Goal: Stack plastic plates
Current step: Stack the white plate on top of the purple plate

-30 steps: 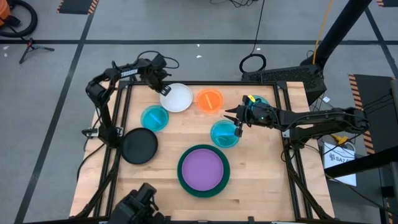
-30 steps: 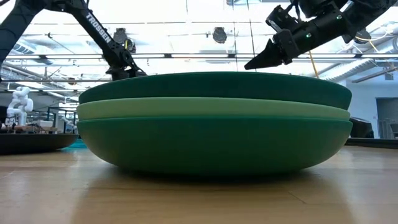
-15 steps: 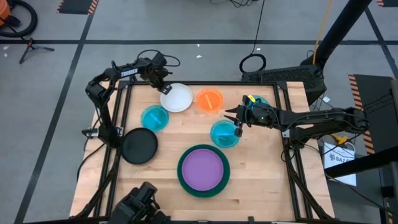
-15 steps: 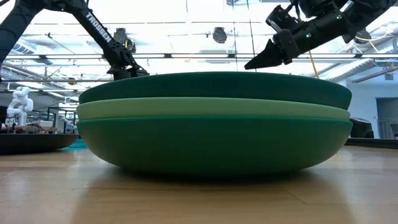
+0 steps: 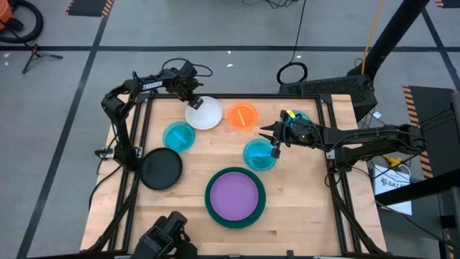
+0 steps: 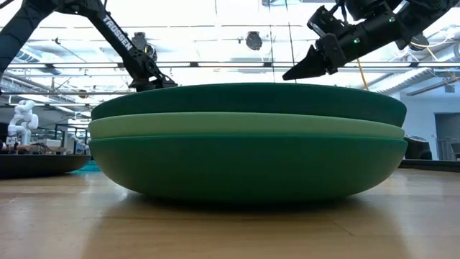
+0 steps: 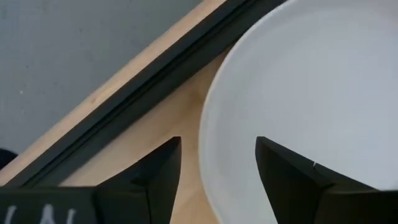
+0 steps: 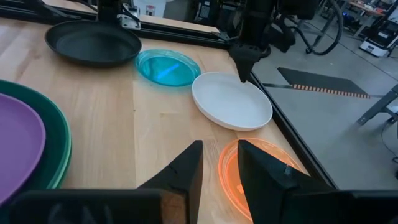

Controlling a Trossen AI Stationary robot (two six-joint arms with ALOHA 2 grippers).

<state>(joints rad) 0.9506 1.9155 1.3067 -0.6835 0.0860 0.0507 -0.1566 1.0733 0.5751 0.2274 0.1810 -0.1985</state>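
Note:
A white plate (image 5: 204, 114) lies flat on the table at the far left. My left gripper (image 7: 217, 180) is open and points down over its far-left rim (image 7: 205, 149), one finger inside the rim and one outside. A purple plate (image 5: 235, 196) lies on a stack of green plates (image 6: 244, 144) at the near middle. An orange plate (image 5: 242, 115), three cyan plates (image 5: 179, 135) (image 5: 259, 154) (image 5: 298, 119) and a black plate (image 5: 161, 168) lie singly. My right gripper (image 5: 264, 134) hovers only slightly open between the orange plate and a cyan one, holding nothing.
A dark frame rail (image 7: 143, 87) runs along the table's far edge just behind the white plate. Bare wood (image 5: 208, 147) lies in the table's middle between the plates. The black plate sits on the table's left edge.
My left gripper has shifted a little toward the table's right edge, staying at the white plate's far rim. The plates lie where they were.

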